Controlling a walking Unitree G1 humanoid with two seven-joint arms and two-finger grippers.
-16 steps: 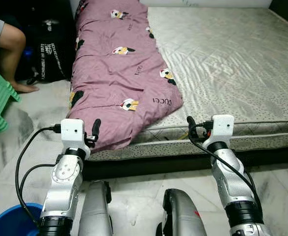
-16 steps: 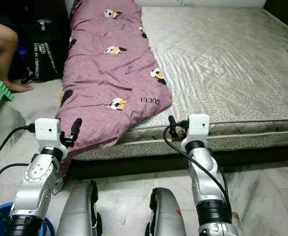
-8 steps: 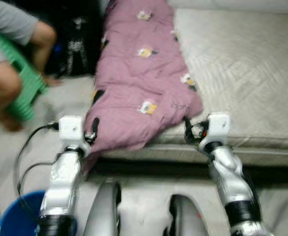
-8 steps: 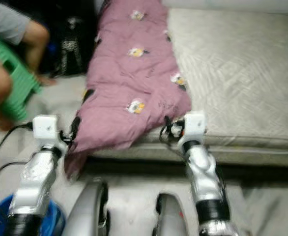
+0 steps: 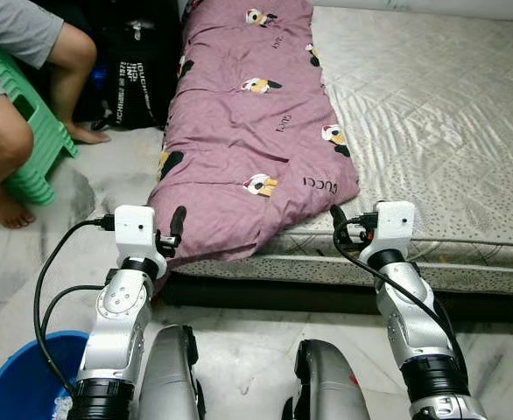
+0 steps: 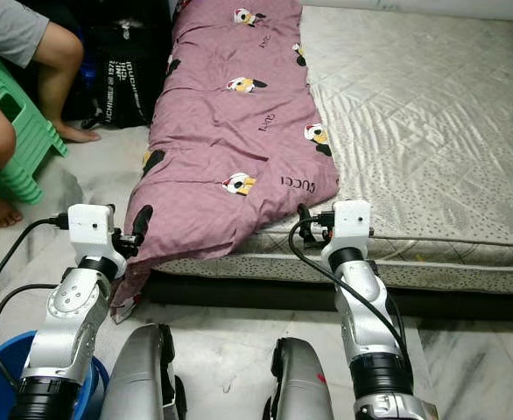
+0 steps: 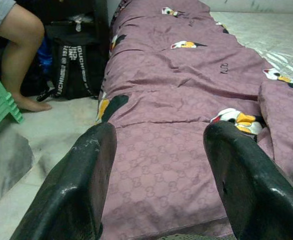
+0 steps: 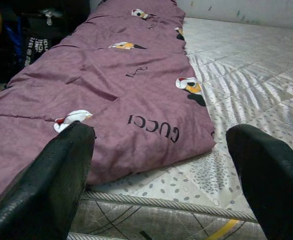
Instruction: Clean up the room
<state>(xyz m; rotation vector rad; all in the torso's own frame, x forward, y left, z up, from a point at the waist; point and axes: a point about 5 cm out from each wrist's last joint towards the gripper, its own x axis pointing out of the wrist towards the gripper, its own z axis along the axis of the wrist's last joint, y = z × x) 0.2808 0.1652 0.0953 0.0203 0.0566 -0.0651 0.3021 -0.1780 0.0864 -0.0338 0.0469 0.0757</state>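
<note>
"GUCCI" on the purple blanket (image 8: 136,95)

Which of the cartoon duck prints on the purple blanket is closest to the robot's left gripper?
The lowest duck print on the purple blanket's left edge, only partly visible, is closest to the left gripper; the other prints sit farther away.

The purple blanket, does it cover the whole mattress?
No, the purple blanket lies along one side, and most of the mattress is bare.

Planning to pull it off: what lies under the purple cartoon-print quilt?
The purple cartoon-print quilt lies on the grey patterned mattress, its near corner hanging over the edge. Anything beneath the quilt is hidden.
</note>
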